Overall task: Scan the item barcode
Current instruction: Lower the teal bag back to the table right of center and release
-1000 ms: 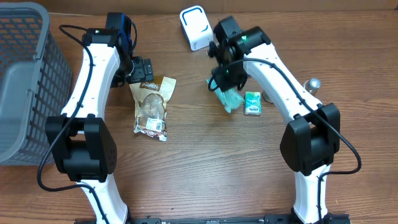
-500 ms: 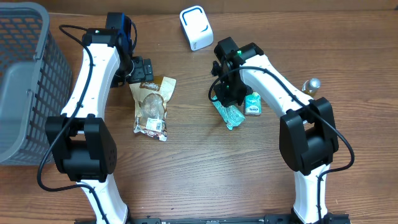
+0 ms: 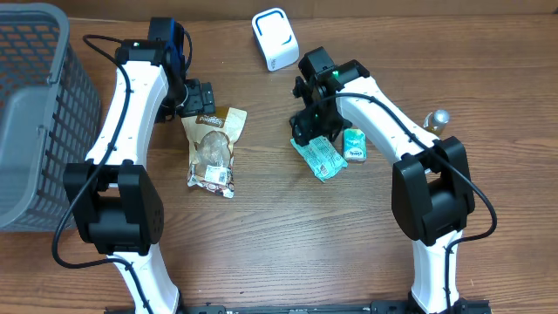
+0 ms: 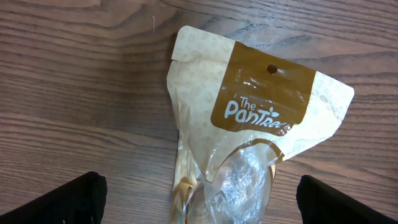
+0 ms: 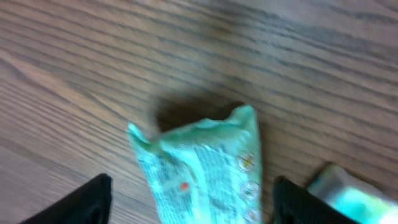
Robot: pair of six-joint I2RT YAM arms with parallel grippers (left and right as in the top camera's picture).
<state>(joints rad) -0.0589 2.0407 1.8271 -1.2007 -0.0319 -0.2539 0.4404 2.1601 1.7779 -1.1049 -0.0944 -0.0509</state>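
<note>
A green packet (image 3: 320,159) lies flat on the table, printed side up. My right gripper (image 3: 311,129) hangs just above its far end, open, its dark fingers (image 5: 81,202) apart on either side of the packet (image 5: 199,168) and not gripping it. The white barcode scanner (image 3: 275,39) stands at the back, apart from both arms. A brown and clear snack pouch (image 3: 212,148) lies left of centre. My left gripper (image 3: 199,100) sits open over the pouch's top edge (image 4: 261,112), its fingertips (image 4: 56,202) wide of it.
A small green pack (image 3: 354,145) lies right beside the green packet, also seen at the lower right of the right wrist view (image 5: 354,196). A small silver-capped object (image 3: 436,120) stands at the right. A grey mesh basket (image 3: 35,113) fills the left side.
My right gripper carried the green packet from near the scanner down to the table, then opened and let it go. The left arm has not moved.
</note>
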